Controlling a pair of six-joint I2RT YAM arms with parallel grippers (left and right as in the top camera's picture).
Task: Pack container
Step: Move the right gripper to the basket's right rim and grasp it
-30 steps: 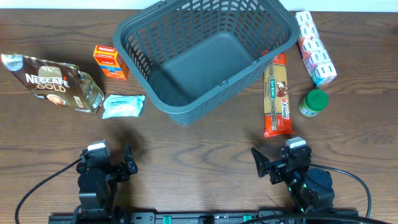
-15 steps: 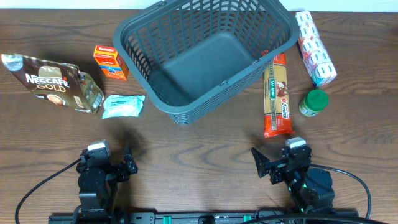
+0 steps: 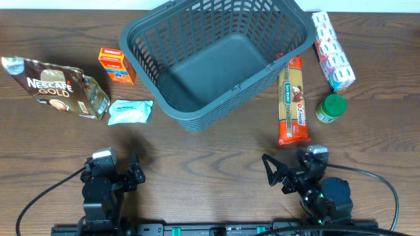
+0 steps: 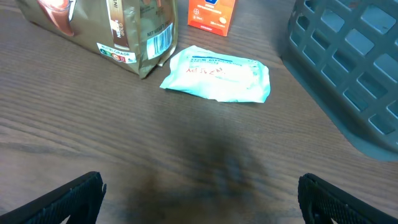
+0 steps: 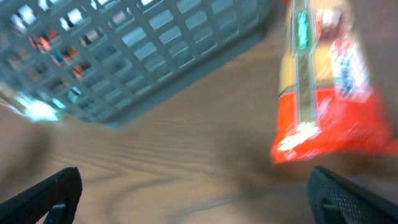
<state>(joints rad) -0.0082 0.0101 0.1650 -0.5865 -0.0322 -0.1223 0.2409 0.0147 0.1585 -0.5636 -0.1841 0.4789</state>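
Observation:
The dark grey slatted basket [image 3: 213, 59] stands empty at the back middle of the table; its wall shows in the left wrist view [image 4: 348, 68] and the right wrist view [image 5: 143, 56]. My left gripper [image 3: 113, 172] is open and empty near the front edge, left of centre. My right gripper [image 3: 289, 172] is open and empty at the front right, just in front of a long red and tan pasta packet [image 3: 291, 99], which is blurred in the right wrist view [image 5: 323, 87].
A Nescafe Gold bag [image 3: 56, 86], an orange box [image 3: 117, 64] and a pale blue pouch [image 3: 129, 111] lie left of the basket. A white patterned packet [image 3: 333, 50] and a green-lidded jar [image 3: 331, 108] sit at the right.
My right gripper has turned slightly to the left; its wrist view is blurred by motion. The left arm and all items have not moved.

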